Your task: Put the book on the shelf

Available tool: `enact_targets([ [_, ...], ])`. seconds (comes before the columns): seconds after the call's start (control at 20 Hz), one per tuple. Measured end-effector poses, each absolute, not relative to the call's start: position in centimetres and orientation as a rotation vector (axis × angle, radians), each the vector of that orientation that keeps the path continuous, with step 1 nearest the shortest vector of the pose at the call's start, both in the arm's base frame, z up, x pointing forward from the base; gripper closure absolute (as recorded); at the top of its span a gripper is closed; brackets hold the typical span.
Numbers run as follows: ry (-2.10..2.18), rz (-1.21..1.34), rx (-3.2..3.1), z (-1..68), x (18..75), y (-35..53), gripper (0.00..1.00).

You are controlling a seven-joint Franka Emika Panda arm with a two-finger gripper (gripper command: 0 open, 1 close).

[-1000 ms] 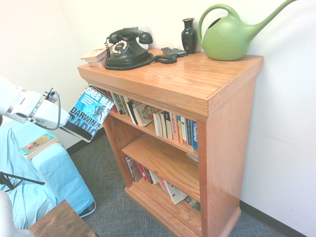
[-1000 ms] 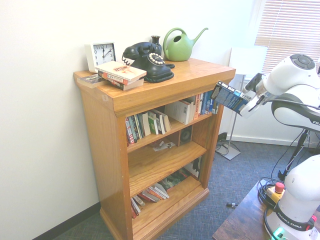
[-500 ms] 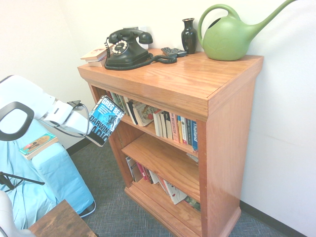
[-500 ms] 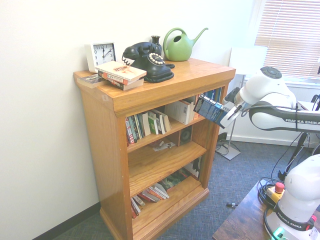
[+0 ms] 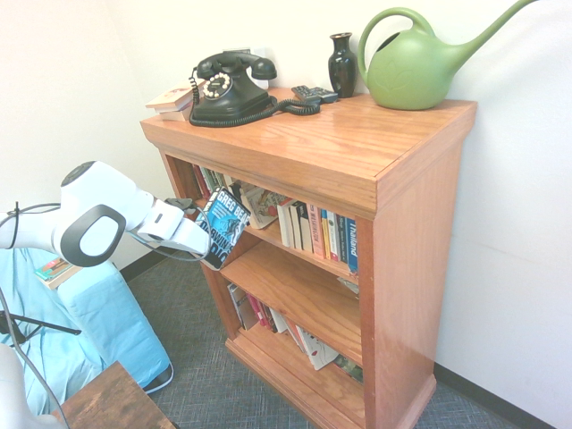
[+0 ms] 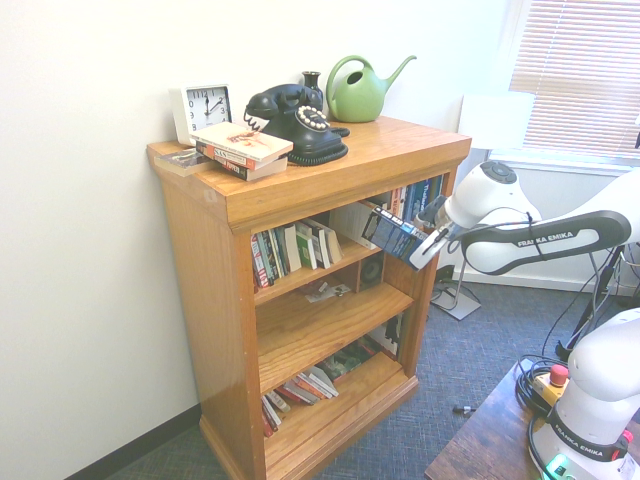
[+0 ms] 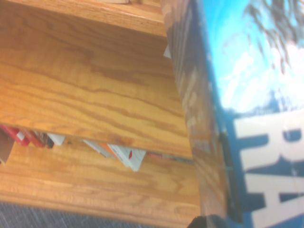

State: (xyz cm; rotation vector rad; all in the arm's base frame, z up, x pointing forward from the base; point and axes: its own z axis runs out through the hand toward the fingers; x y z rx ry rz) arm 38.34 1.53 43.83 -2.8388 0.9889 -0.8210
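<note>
One book, Darwin's Radio [image 5: 224, 227], hangs tilted before the bookcase's upper shelf [image 6: 348, 254], clamped in the gripper [image 5: 208, 243]. I'd straighten it first, then ease it into a gap, clear of the bookcase's upright paperbacks [image 5: 315, 231].

Bookcase [image 5: 407, 268]: wood, visible grain, smooth, faint sheen along top's front edge. Watering can [image 5: 411, 71] near top's back corner: green, smooth, looks plastic. Vase [image 5: 341, 66], back edge: dark, glossy. Telephone [image 5: 231, 89]: black, shiny. Book [image 5: 223, 223]: paper, slick cover catching light. Draped cloth [image 5: 112, 322]: light blue, soft creases. Carpet [image 5: 210, 357]: woven, rough, matt. Wall [image 5: 518, 223]: smooth, matt.
</note>
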Motion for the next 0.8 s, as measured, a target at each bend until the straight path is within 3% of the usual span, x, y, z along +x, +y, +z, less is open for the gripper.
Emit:
enact_targets([
  [0.8, 0.937, -0.894, -2.827, 41.4, 43.0, 1.1, 1.0],
])
